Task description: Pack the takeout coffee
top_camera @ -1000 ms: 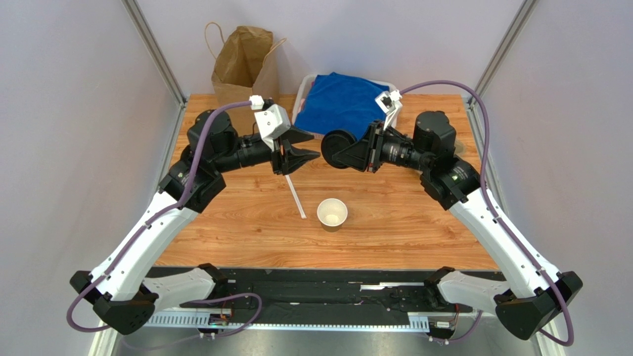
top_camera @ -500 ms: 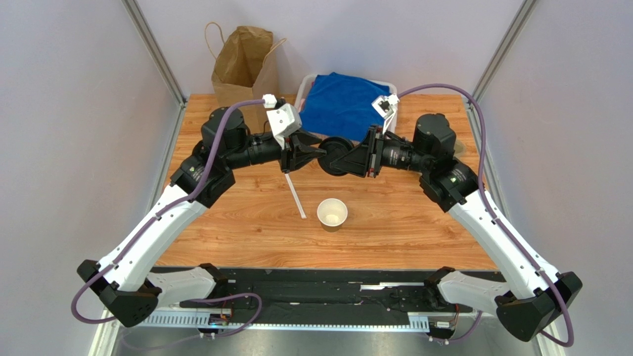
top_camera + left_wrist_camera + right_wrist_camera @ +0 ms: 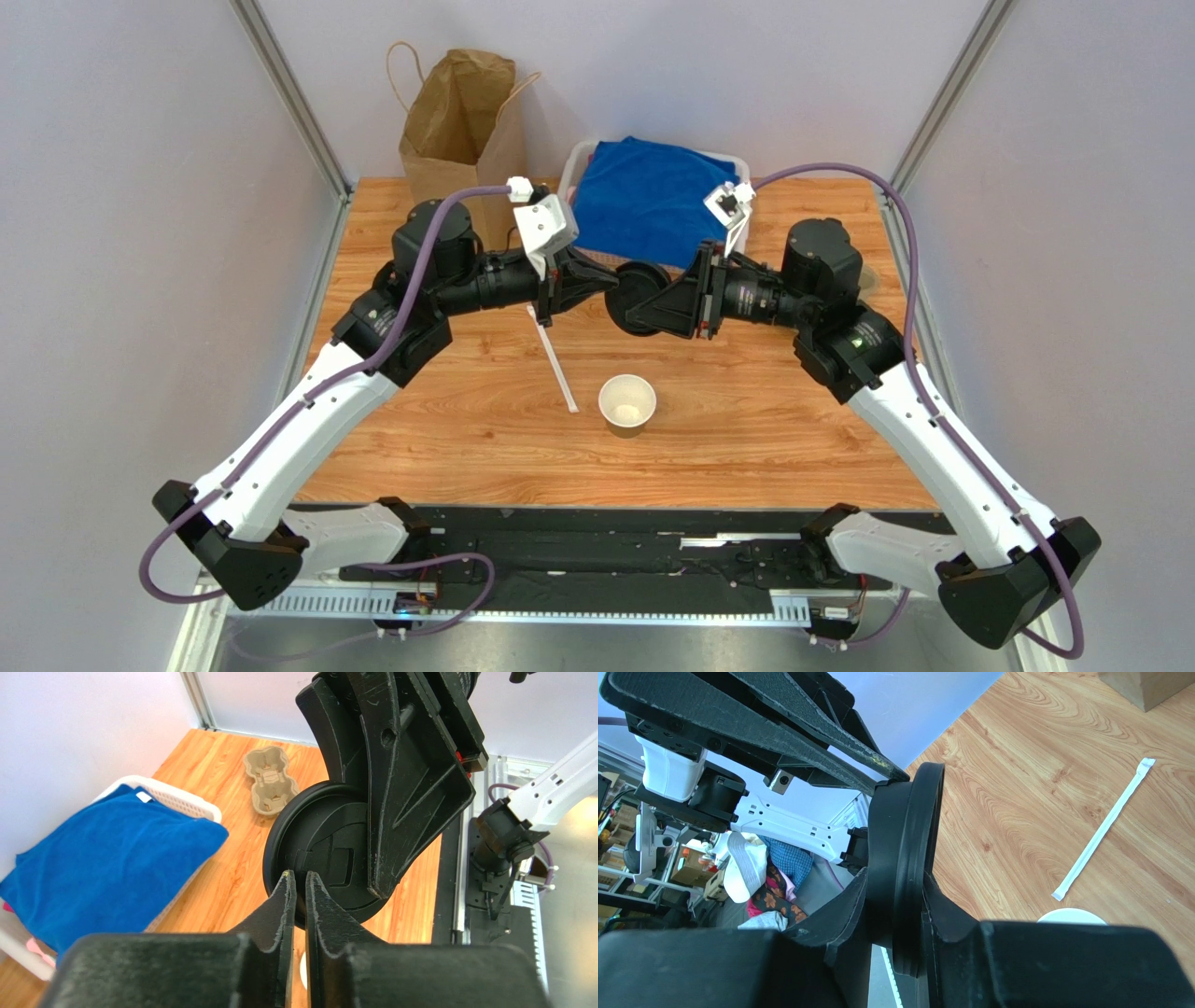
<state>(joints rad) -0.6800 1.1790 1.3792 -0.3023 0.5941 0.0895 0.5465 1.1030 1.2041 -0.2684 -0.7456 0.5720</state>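
Note:
The kraft paper cup (image 3: pixel 627 403) stands open on the wooden table, white inside, with no lid on it; its white rim (image 3: pixel 1071 915) shows at the bottom of the right wrist view. Above the table, my right gripper (image 3: pixel 648 301) (image 3: pixel 899 882) is shut on the black lid (image 3: pixel 638 297) (image 3: pixel 910 861), holding it on edge. My left gripper (image 3: pixel 606 280) (image 3: pixel 296 876) meets it from the left. Its jaws are almost together, pinched on the rim of the lid (image 3: pixel 330 861).
A wrapped straw (image 3: pixel 556 361) (image 3: pixel 1102 829) lies left of the cup. A tall brown paper bag (image 3: pixel 456 119) stands at the back left. A white basket (image 3: pixel 572 175) (image 3: pixel 175 798) holding a blue cloth (image 3: pixel 648 196) sits behind the grippers. A grey pulp carrier (image 3: pixel 269 780) lies at the far right.
My left arm has moved right to the lid and its jaws have closed from half open onto the rim. The right gripper has kept hold of the lid, shifting slightly.

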